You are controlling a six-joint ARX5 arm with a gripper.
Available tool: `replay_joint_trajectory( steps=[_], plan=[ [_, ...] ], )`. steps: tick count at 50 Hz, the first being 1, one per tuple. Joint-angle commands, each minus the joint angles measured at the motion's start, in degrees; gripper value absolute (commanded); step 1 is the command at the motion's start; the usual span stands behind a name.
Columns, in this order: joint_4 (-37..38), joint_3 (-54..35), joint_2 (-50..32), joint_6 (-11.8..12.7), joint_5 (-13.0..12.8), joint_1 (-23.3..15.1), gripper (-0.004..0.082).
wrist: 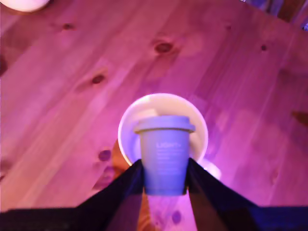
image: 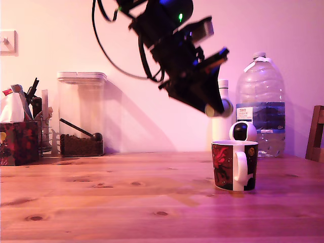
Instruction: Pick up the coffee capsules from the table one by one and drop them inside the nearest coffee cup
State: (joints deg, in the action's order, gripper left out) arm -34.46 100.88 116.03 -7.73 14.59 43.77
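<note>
Pincer (wrist: 163,175) jaws are seen closed on a coffee capsule (wrist: 163,154), which is gripped by its sides between the two dark fingers (wrist: 126,185), its wide rimmed end pointing away from the wrist. In the exterior view the pincer (image: 218,108) is carried high above the tabletop (image: 126,197) on a tilted black arm, and the capsule's pale end (image: 210,110) is visible at the tip.

Below the pincer the broad pine tabletop (wrist: 72,96) is spread, with dark knots in its planks. Directly beneath the held capsule the coffee cup (wrist: 163,108) is seen from above in the wrist view, its white round rim framing the capsule. In the exterior view the coffee cup (image: 234,166) stands upright on the tabletop, under the pincer and slightly toward the exterior view's right, with its white handle turned to the camera.

Behind the cup, beyond the pincer, a large clear water bottle (image: 263,101) is stood, with a white bottle (image: 223,124) beside it and a white-and-black ball-shaped gadget (image: 243,131) just behind the cup's rim. Well away toward the exterior view's left, a clear lidded container (image: 82,114) and a tissue box (image: 17,142) are placed.
</note>
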Motion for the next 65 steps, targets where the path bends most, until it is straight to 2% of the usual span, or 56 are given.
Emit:
replay_joint_trajectory(
  steps=[1,20,29,38,62,65],
  plan=[
    [-1.0,2.3,2.8,-0.7,-0.3,0.7,0.0201],
    [-12.3,17.5,12.3,-2.9,-1.7,1.8,0.0201],
    [-15.1,20.9,15.1,-3.2,-2.4,2.2,0.0201],
    [-16.0,21.3,16.6,-4.1,-4.4,2.4,0.0201],
    [-16.2,21.3,16.6,-4.3,-4.4,3.0,0.0202],
    [-15.9,21.3,16.6,-4.3,-4.4,3.1,0.0225]
  ],
)
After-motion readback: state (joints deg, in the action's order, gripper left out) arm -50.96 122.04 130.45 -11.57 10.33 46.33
